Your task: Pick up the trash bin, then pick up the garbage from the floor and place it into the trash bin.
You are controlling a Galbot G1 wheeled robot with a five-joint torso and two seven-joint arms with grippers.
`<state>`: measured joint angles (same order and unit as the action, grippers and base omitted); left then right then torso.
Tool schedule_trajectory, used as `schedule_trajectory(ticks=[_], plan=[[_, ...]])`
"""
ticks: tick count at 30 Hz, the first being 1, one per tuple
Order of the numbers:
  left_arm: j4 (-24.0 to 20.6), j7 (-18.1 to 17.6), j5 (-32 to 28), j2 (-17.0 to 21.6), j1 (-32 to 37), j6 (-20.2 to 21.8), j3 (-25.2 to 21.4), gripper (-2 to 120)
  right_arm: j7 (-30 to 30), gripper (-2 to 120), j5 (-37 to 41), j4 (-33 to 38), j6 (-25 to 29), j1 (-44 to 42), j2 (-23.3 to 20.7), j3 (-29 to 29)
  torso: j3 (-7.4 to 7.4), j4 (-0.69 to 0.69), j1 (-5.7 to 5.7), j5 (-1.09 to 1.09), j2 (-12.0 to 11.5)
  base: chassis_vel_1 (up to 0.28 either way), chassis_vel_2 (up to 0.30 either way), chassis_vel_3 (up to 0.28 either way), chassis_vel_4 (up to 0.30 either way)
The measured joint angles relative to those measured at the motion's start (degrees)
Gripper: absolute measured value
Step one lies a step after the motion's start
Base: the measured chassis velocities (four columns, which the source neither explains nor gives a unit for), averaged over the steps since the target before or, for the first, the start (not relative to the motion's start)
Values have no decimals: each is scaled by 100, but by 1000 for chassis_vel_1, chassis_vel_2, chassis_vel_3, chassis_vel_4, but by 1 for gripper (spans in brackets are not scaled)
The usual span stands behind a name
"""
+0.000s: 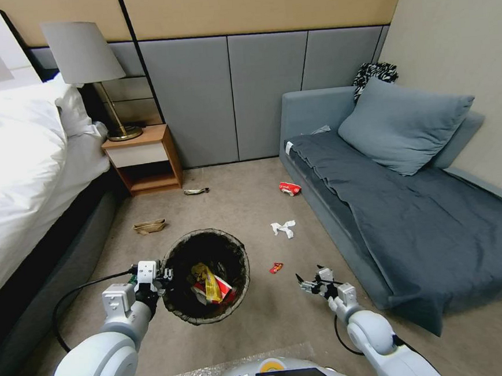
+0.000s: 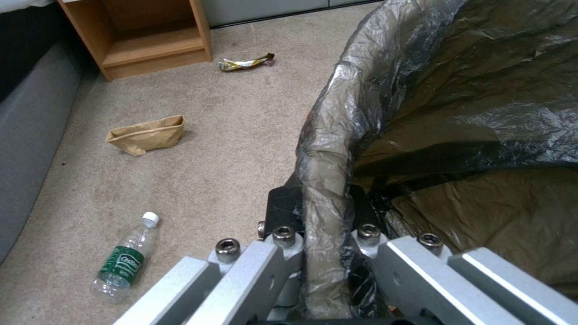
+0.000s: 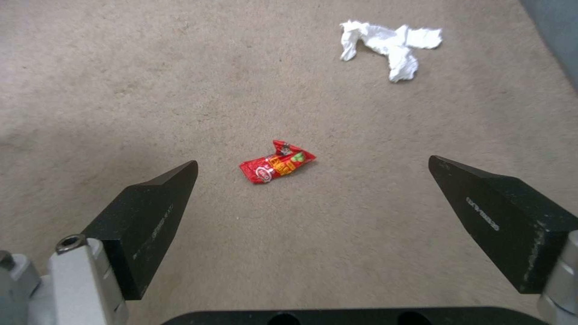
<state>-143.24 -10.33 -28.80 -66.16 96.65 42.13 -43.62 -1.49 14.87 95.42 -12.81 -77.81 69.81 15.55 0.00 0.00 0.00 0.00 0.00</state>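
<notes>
Red snack wrapper (image 3: 277,162) lies flat under the spread right end effector (image 3: 313,198), so fingertips may skid over it; left end effector (image 2: 325,212) clamps the trash bin (image 1: 182,309) rim.

The right tool (image 1: 307,281) hangs with its fingers spread wide over bare floor (image 1: 253,211), nothing between them and the small red wrapper (image 3: 277,162) lying just ahead. Carpet around that scrap is open on every side; the crumpled white paper (image 3: 388,46) sits well apart beyond it. To the right, the sofa's (image 1: 348,244) low edge closes things in. To the left, the trash bin (image 1: 176,263) blocks the way, its rim pinched in the left tool (image 2: 325,225). Farther left, the bed (image 1: 18,171) walls off that side.
</notes>
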Motion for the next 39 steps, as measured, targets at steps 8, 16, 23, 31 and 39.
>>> schedule_trajectory(ticks=[8, 16, 23, 31, 39], plan=[[0, 1, 25, -22, -1, 0, -12, 1, 23, 100, -251, -795, 137, 562, 300, -327, 0, -1, 0, 0, 0, 0, 0, 0, 0], [0, 3, 69, -60, 31, 0, -18, 1, -2, 100, -445, -1652, 361, 1252, 561, -470, 0, 0, 0, -1, 0, 0, 0, 0, 0], [0, 8, 96, -89, 39, 0, -25, 1, -42, 100, -528, -2141, 474, 1631, 683, -623, 0, -1, 0, -1, 0, 0, 0, 0, 0], [0, 9, 104, -88, 66, 0, -64, 1, -97, 100, -701, -2838, 660, 1968, 870, -763, 0, 0, 0, -1, 0, 0, 0, 0, 0], [0, 10, 147, -118, 114, 0, -81, 1, -158, 100, -844, -3592, 865, 2251, 1062, -819, 0, -1, 0, 0, 0, 0, 0, 0, 0]])
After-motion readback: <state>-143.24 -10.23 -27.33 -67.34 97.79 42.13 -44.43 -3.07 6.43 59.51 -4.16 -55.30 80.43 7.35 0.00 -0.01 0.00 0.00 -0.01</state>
